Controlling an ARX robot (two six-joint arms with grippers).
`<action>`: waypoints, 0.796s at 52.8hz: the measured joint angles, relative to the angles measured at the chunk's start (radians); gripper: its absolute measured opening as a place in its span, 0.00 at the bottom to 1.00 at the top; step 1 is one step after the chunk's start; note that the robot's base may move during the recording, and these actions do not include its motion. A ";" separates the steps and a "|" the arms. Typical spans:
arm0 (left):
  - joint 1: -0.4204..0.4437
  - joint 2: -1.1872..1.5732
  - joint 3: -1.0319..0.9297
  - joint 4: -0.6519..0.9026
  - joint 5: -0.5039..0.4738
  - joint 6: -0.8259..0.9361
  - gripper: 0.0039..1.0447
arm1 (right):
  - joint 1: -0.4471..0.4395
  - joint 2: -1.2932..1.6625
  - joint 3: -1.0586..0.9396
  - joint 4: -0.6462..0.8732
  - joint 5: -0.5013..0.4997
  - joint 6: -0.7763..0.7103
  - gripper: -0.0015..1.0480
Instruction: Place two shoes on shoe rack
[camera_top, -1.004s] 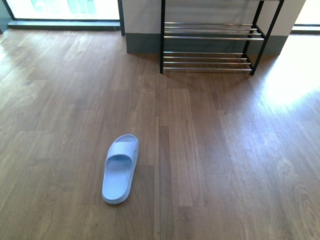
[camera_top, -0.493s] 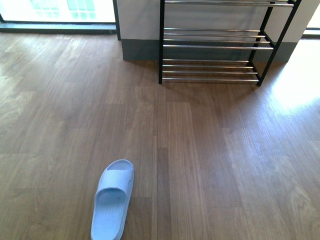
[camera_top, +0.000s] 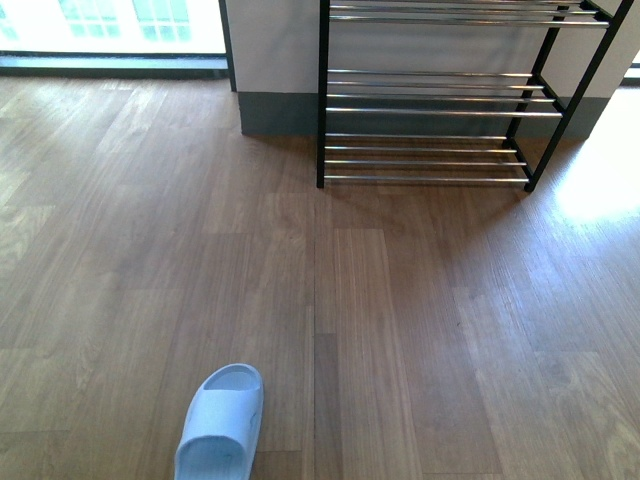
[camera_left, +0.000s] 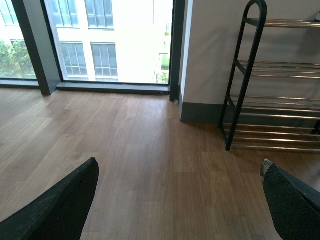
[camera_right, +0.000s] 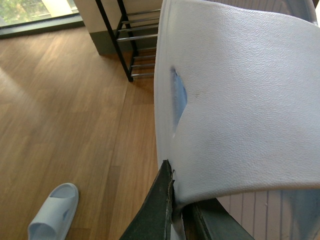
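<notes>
Fingers (camera_right: 160, 205) of the right gripper (camera_right: 180, 211) clamp one slide (camera_right: 240, 110), and the rack (camera_top: 430, 112) sits dead ahead, a touch right, bars crosswise. Left gripper (camera_left: 178, 167) gapes empty; second slide (camera_top: 222, 430) lies on the floor (camera_top: 450, 330), left of centre, nearer that arm, long axis toward the rack.

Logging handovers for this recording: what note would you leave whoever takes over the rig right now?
Left gripper: open, holding nothing.
Right gripper: shut on one pale slide sandal.
Second sandal lies on the wood floor, short of the shoe rack.
No shoe shows on the rack's visible tiers.
Done: one sandal picked up.
To do: rack it, then fetch and rack the other.
</notes>
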 joint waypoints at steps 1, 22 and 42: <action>0.000 0.000 0.000 0.000 0.000 0.000 0.91 | 0.000 0.000 0.000 0.000 0.000 0.000 0.01; -0.014 0.294 0.073 -0.059 -0.229 -0.152 0.91 | 0.000 0.000 0.000 0.000 0.000 0.000 0.01; 0.093 1.371 0.207 0.662 0.058 0.027 0.91 | 0.000 0.000 0.000 0.000 0.000 0.000 0.01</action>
